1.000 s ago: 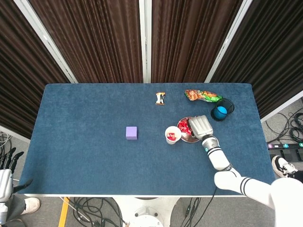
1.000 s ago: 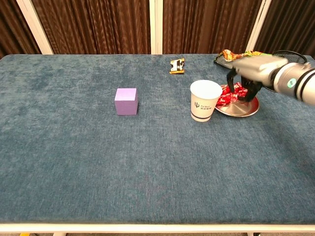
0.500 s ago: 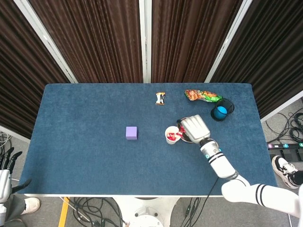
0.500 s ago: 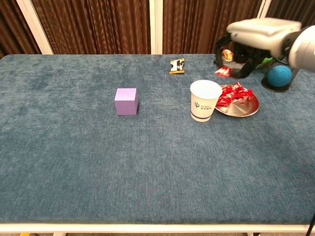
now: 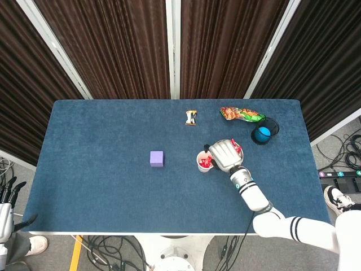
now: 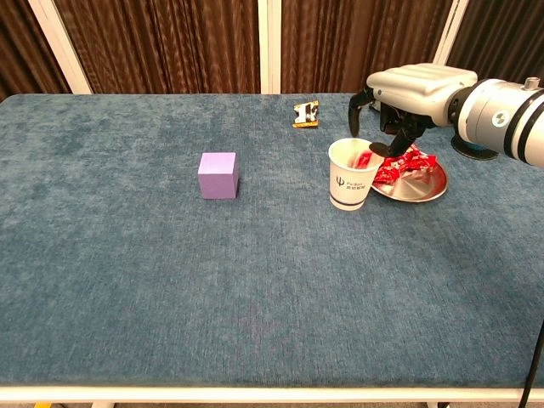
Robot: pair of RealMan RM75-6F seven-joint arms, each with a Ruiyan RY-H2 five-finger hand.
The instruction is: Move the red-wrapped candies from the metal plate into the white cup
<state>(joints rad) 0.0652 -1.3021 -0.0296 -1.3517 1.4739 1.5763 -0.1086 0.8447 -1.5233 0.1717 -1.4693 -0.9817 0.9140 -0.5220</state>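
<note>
Chest view: I'm seeing my right hand (image 6: pixel 399 119) hovering over the white cup (image 6: pixel 352 174), having just released a red candy (image 6: pixel 366 159) (more sitting in the metal plate (image 6: pixel 425 191)); left hand (image 5: pixel 7 195) hanging open.

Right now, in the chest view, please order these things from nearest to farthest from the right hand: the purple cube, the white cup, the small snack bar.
Measured from the right hand:
1. White cup: just below the hand, beside the plate.
2. Snack bar: on the hand's left, toward the table's far edge.
3. Purple cube: farthest, well to the left, near the table's middle.
</note>
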